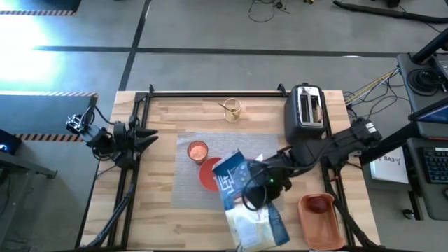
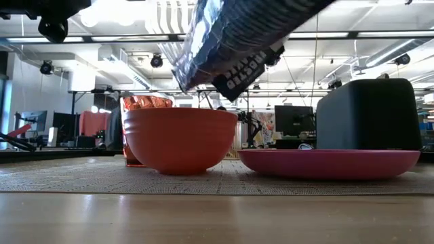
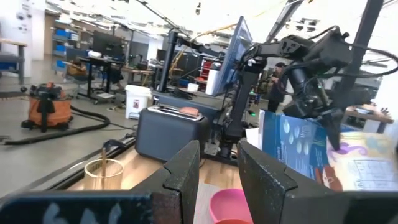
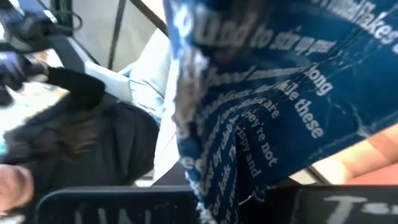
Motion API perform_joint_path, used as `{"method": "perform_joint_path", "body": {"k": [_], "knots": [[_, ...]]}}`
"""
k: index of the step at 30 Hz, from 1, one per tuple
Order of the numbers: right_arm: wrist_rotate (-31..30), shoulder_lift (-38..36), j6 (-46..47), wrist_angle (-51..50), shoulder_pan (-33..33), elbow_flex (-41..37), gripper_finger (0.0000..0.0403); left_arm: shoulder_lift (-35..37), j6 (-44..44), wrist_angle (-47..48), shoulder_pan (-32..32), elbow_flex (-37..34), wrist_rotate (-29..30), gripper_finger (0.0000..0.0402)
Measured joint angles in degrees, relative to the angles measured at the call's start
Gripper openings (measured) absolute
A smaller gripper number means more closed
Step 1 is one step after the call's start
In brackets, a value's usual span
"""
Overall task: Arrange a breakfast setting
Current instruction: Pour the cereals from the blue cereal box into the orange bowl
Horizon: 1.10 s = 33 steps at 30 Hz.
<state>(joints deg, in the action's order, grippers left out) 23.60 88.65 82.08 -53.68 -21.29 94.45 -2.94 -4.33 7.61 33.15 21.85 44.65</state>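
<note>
A grey placemat (image 1: 183, 183) lies mid-table. On it stand an orange bowl (image 2: 180, 139), a small orange cup (image 1: 198, 150) behind it, and a pink plate (image 2: 329, 163) beside the bowl. My right gripper (image 1: 253, 187) is shut on a blue-and-white printed box (image 1: 241, 203), which hangs tilted over the bowl and hides the plate from above. A gold spoon (image 1: 229, 107) stands in a clear glass at the far edge. Toast (image 1: 316, 108) sticks out of the toaster's slot. A red apple (image 1: 318, 204) lies in the orange tray. My left gripper (image 1: 150, 138) waits open at the table's left. My right gripper holds the box from the table's right side, slanting down, at about mid-length of its right side (image 1: 246, 183). The gripper's own body and the box hide the fingers. The box is lifted clear of the table and tilted, its blue far corner (image 2: 203, 68) above the bowl.
The black-and-silver toaster (image 1: 306, 108) stands at the far right. The orange tray (image 1: 323, 222) sits at the near right corner. Bare wood shows along the near left (image 1: 140, 210) and the far edge.
</note>
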Motion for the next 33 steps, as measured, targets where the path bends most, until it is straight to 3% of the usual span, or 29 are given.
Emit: {"method": "perform_joint_path", "body": {"k": [21,28,33], "knots": [[9.69,1.06,15.05,6.43,8.10,0.02,0.0017,0.43,5.45,3.16,0.01,0.00,0.00,0.0093],[10.00,1.06,21.72,9.02,8.30,0.02,0.0017,0.63,6.20,4.22,0.00,0.00,0.00,0.0093],[9.68,1.06,20.44,9.35,8.97,0.02,0.0017,0.74,7.33,4.18,0.00,0.00,-0.01,0.0093]]}}
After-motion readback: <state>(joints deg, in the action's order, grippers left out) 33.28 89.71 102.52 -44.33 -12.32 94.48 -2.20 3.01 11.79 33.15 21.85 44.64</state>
